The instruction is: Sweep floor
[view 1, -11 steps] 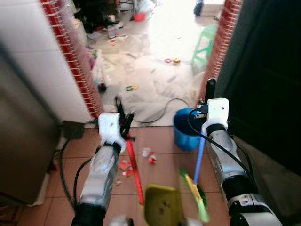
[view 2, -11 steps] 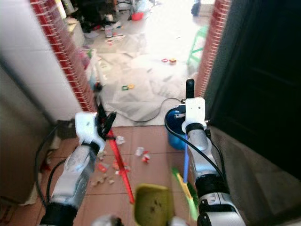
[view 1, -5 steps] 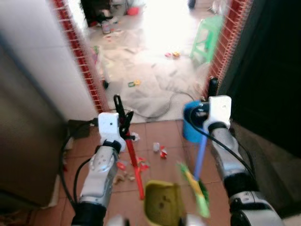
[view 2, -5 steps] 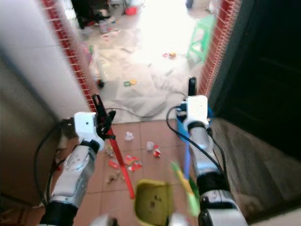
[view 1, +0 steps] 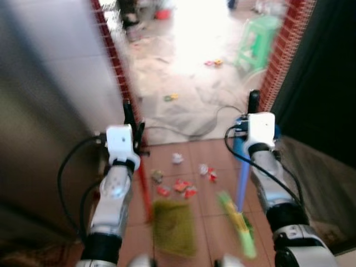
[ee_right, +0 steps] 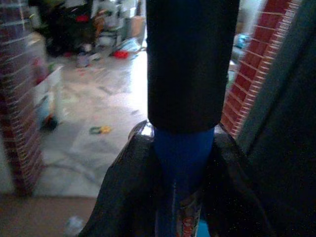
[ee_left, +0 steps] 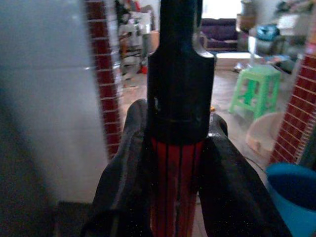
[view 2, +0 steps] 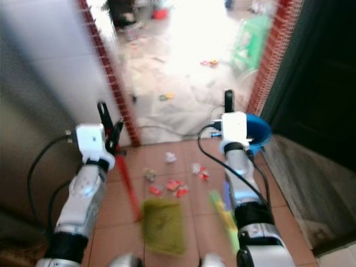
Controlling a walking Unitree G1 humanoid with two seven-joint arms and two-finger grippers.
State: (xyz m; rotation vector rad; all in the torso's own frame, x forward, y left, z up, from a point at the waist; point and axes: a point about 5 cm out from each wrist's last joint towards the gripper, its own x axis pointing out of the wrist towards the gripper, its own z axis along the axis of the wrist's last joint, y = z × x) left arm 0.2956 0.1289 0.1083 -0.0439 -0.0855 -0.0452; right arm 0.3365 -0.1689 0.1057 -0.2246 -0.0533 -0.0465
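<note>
While my left claw (ee_left: pixel 178 163) clamps the red dustpan handle (view 1: pixel 142 186) at frame centre-left, my right claw (ee_right: pixel 183 158) grips the blue broom (view 1: pixel 241 186) lower right; litter (view 1: pixel 183 186) lies between them on the floor (view 1: pixel 189 158).

Dustpan (view 1: pixel 173 226): yellow-green pan flat on the tiles, on a red handle (ee_left: pixel 177 187) slanting up.
Broom (view 1: pixel 240 223): blue handle (ee_right: pixel 183 153) upright, green head on the floor, right of the dustpan.
Litter (view 1: pixel 182 187): red and white scraps scattered just beyond the dustpan.
</note>
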